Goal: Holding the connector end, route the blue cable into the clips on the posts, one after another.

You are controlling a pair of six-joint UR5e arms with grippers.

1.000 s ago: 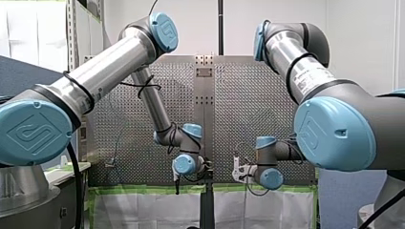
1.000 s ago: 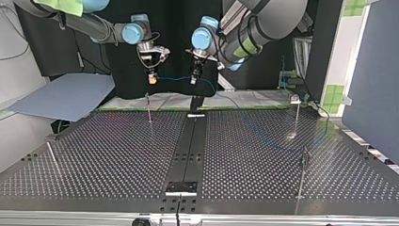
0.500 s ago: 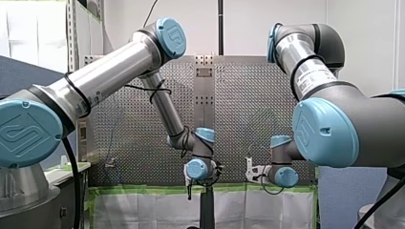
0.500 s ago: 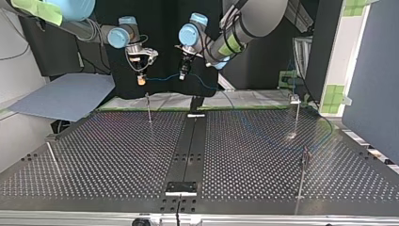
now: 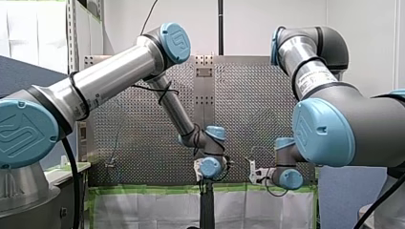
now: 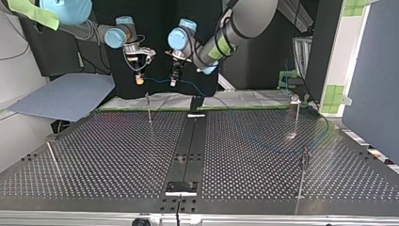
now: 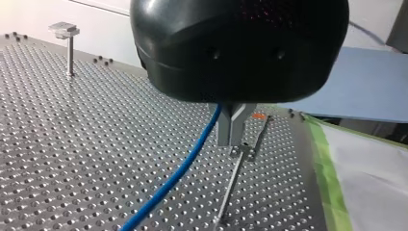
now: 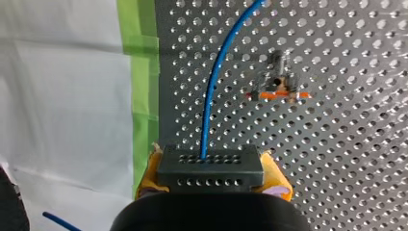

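The blue cable [image 6: 157,80] is hanging in the air above the table's far edge in the top view, stretching in a short span between the two grippers. Its connector end [image 8: 210,166], a black block with rows of small holes, is sitting clamped between the yellow pads [image 8: 276,175] of my right gripper [image 6: 139,81]. My left gripper [image 6: 173,82] is holding the cable a little way along, its metal fingers [image 7: 233,126] pressing together with the cable coming out beside them. Past that grip the cable is drooping to the table [image 6: 117,155] and curving over the perforated surface toward the top view's right edge.

Below the grippers a thin post [image 6: 149,109] is standing near the far edge. Its clip [image 8: 278,86] is showing an orange part and lying apart from the cable. A second post [image 6: 297,117] is standing near the far right corner, a third [image 6: 303,174] is rising by the right edge nearer the camera, and a fourth is standing at the left edge. A black rail [image 6: 188,146] is running down the table's middle.

Green tape [image 8: 142,72] is edging the table, with a white sheet [image 8: 62,96] lying beyond it. A blue-grey board [image 6: 66,96] is resting off the far left corner.

A white label [image 5: 310,78] is wrapping my right arm's upper segment, its print too small to read. The blue joint caps [image 5: 24,133] are bearing a moulded emblem I cannot make out as letters.
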